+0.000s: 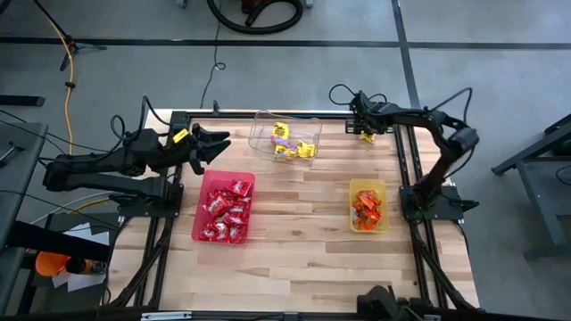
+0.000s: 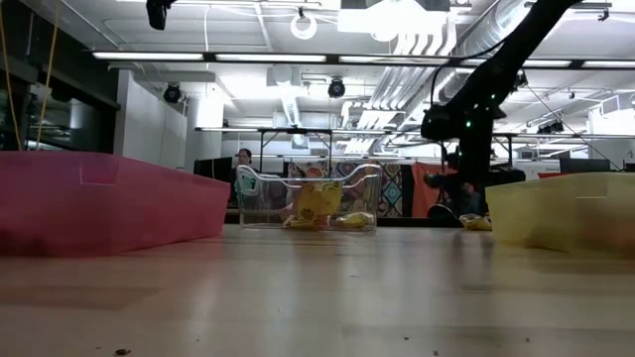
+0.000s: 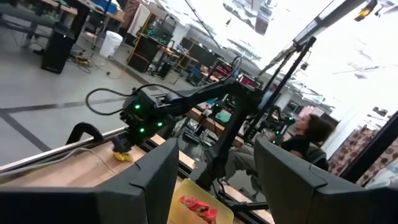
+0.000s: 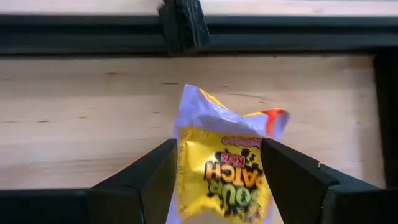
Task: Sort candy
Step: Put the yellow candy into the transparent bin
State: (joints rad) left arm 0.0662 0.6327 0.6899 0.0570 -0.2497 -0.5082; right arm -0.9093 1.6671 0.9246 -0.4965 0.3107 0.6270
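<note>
Here the right gripper [image 1: 366, 131] reaches to the far right corner of the desk [image 1: 303, 241], close to the black frame rail [image 4: 186, 40] that runs along the desk's back edge. Its fingers [image 4: 149, 180] are spread, with a yellow candy packet [image 4: 224, 174] standing between them on the wood; the right wrist view does not settle whether the fingers touch the wrapper. From above, that packet shows as a small yellow spot just beside the gripper, apart from all three trays.

The left gripper [image 1: 214, 144] hangs over the desk's far left corner, just beyond the red tray [image 1: 198, 214], its fingers spread and nothing between them.

The rest of the candy lies sorted in trays. Red packets [image 1: 225, 212] fill the red tray on the left side of the desk. Yellow packets [image 1: 294, 143] sit in the clear tray [image 1: 263, 120] near the middle of the back edge. Orange packets [image 1: 366, 207] lie in the yellow tray [image 1: 355, 225] on the right, nearer the front than the right gripper.

In the low view the clear tray stands between the red and yellow trays, farther back. A person [image 3: 308, 134] is seated in the room beyond the desk.
</note>
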